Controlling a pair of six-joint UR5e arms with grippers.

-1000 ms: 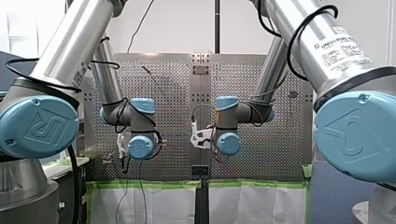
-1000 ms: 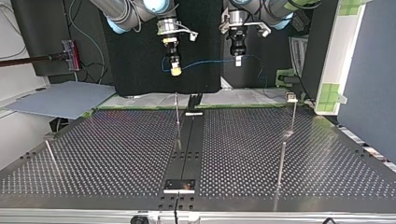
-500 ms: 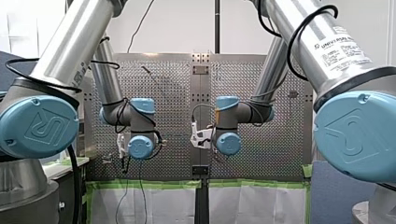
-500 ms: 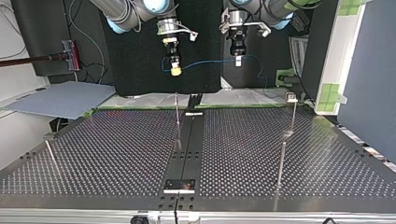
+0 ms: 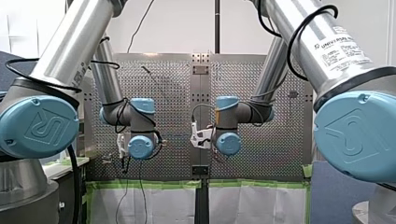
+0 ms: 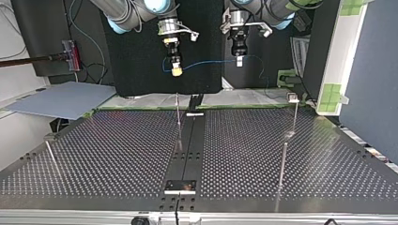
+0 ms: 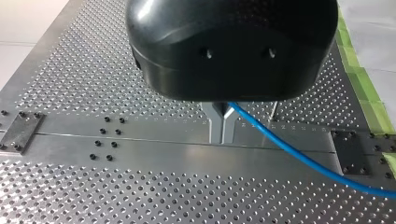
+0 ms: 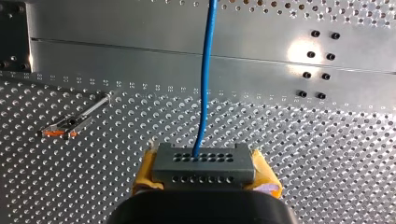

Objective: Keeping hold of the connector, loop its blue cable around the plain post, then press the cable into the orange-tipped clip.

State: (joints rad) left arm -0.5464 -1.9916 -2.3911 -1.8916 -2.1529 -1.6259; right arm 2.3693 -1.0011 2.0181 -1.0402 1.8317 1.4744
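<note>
Yellow-padded right gripper (image 6: 176,70) clamped on the grey, hole-studded connector block (image 8: 204,168), left gripper (image 7: 222,128) closed on its thin blue cable (image 7: 289,156), both high above the perforated metal table (image 7: 116,196) near its arm-side edge; looping and seating in the orange-tipped clip (image 8: 70,123) judged not begun.

No change seen in front or top view. Left tool (image 6: 239,60), right tool (image 6: 176,70), blue cable (image 6: 206,62) between them: poses match 1.0 s and 0.5 s ago.

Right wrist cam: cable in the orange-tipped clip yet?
No, the blue cable runs straight ahead from the connector, well apart from the orange-tipped clip.
</note>
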